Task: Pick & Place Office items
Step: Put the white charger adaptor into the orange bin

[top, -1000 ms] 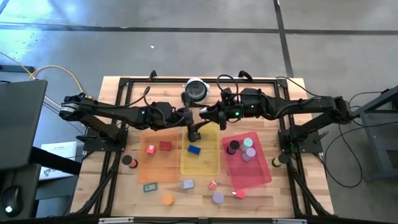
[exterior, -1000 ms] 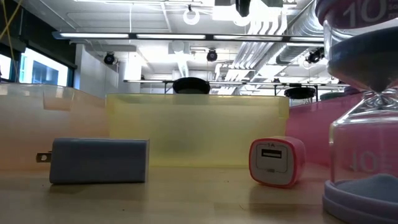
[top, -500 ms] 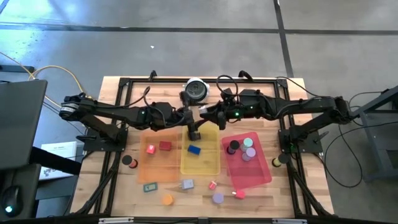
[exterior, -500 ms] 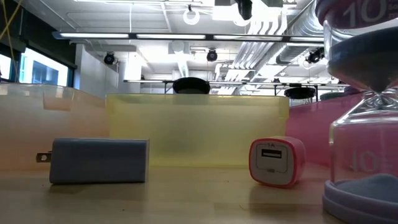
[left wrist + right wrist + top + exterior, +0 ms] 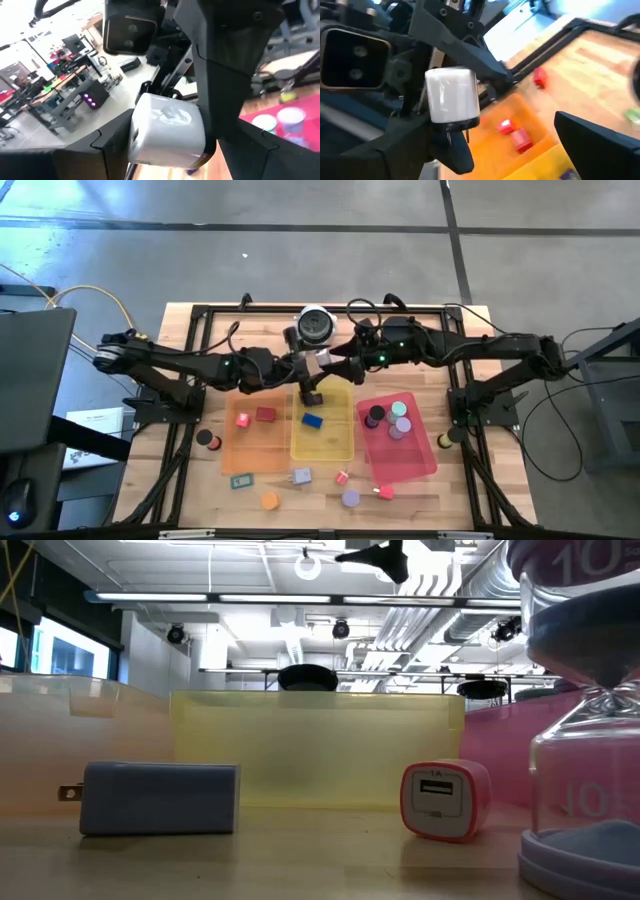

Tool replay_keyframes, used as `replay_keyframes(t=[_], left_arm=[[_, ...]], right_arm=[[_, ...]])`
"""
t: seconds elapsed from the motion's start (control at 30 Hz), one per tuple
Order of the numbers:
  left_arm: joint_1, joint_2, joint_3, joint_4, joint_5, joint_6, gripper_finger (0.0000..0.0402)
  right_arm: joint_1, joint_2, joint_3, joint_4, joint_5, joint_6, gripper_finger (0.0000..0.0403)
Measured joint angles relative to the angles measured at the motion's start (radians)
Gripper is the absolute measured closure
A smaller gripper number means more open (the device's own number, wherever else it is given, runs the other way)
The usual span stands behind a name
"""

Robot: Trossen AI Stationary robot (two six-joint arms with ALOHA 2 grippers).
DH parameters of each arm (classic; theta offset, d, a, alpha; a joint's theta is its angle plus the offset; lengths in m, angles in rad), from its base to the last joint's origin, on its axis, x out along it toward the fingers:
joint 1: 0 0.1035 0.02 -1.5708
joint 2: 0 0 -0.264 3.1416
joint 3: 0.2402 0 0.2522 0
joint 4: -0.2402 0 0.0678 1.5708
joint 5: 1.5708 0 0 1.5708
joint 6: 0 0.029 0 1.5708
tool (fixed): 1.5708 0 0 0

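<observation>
While left fingers (image 5: 165, 145) grip the white charger (image 5: 167, 131), right fingers (image 5: 520, 145) spread open, above yellow tray (image 5: 322, 440).

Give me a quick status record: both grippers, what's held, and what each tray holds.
left gripper: over the far end of the yellow translucent tray, shut on the white plug-in charger block
right gripper: close beside it, facing it, fingers open, holding nothing
orange translucent tray: two red pieces
yellow tray: blue block, black piece
red translucent tray: three sand timers
loose on table: grey plug adapter, pink-rimmed charger, a few others
</observation>
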Motion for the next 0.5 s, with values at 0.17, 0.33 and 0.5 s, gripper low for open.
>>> replay_keyframes(t=[0.17,0.33,0.5], left_arm=[[-0.036,-0.029,0.000,-0.106,-0.104,-0.070,0.0157],[-0.082,-0.105,0.002,-0.307,-0.173,-0.272,0.0157],[-0.140,-0.183,0.001,-0.577,-0.223,-0.499,0.0158]], right_arm=[[-0.053,-0.001,0.000,-0.031,-0.026,0.003,0.0008],[-0.122,0.002,-0.004,-0.061,0.016,-0.008,0.0006],[-0.192,0.001,-0.002,-0.093,-0.003,0.016,0.0005]])
